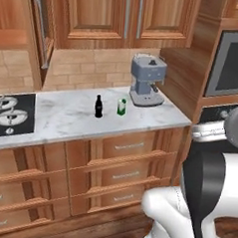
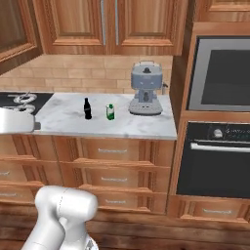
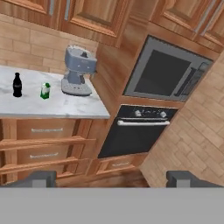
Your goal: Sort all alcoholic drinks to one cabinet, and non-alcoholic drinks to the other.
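Two non-alcoholic drinks stand side by side on the marble counter [image 1: 66, 120]: a small black bottle [image 1: 98, 106] [image 2: 87, 108] [image 3: 17, 84] and, just to its right, a green-and-white carton [image 1: 121, 106] [image 2: 110, 112] [image 3: 45, 90]. The alcoholic drinks are out of view. Above the counter hangs a wall cabinet [image 1: 100, 15] [image 2: 122, 22] with both doors shut. A second cabinet to its left has its door [image 1: 40, 29] swung open. My gripper [image 3: 111, 179] is open and holds nothing, well back from the counter and to the right of the drinks.
A grey coffee machine [image 1: 147, 80] [image 2: 145, 89] [image 3: 78, 71] stands right of the carton. A black hob lies at the counter's left. A built-in microwave [image 3: 164, 72] and an oven [image 3: 135, 131] fill the tall unit on the right. Drawers [image 1: 121, 163] run below the counter.
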